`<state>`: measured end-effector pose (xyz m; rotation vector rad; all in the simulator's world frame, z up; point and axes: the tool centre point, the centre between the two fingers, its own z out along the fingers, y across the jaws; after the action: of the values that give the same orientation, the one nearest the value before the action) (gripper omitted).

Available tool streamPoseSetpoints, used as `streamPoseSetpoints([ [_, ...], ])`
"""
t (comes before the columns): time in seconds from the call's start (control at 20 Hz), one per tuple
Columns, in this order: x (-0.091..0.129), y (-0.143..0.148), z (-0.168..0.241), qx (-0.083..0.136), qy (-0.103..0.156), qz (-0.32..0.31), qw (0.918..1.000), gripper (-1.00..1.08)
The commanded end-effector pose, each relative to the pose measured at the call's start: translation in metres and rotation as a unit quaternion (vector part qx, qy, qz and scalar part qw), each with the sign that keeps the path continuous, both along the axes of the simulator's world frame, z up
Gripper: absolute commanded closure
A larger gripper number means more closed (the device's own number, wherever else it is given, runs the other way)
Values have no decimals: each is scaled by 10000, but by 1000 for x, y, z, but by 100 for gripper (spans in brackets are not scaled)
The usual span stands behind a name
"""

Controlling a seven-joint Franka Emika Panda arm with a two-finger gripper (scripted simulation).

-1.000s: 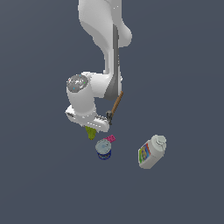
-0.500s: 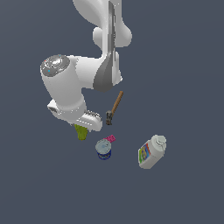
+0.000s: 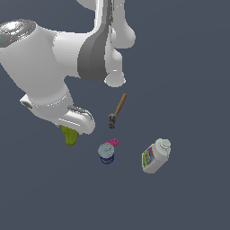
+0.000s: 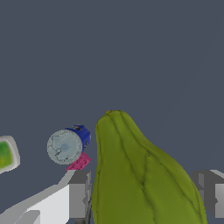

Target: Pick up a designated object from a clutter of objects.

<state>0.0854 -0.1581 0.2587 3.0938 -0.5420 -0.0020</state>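
Wrist view: the yellow-green pear-shaped item (image 4: 140, 175) fills the space between the two fingers (image 4: 78, 199) of the end effector (image 4: 146, 199), its narrow end pointing away from the camera.
End effector state: pinching the pear-shaped item, one grey pad on each flank of its broad end.
Long axis: it runs along the reach of the fingers, so the pinch goes across the fruit's width, not its length.
Exterior view: the pear-shaped item (image 3: 69, 134) hangs straight under the end effector (image 3: 72, 130), only its lower part showing below the white hand.
Where it is: off toward the exterior view's left of the blue can (image 3: 107, 153) and pink piece (image 3: 112, 142), well apart from the hammer (image 3: 117, 110) and the white bottle (image 3: 156, 155).
Height: whether it is clear of the table (image 3: 193, 90) I cannot tell; no shadow is rendered.
Next move, as I judge it: a straight lift, since the item is directly below the hand.
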Motion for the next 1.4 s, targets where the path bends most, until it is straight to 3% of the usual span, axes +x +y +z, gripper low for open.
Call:
streamPoseSetpoints([
  [0.0, 9, -5, 18, -1, -6, 1, 10000, 108],
  [0.7, 49, -26, 88, -1, -6, 5, 10000, 108],
  [1.35, 65, -34, 114, 2, -7, 5, 10000, 108],
])
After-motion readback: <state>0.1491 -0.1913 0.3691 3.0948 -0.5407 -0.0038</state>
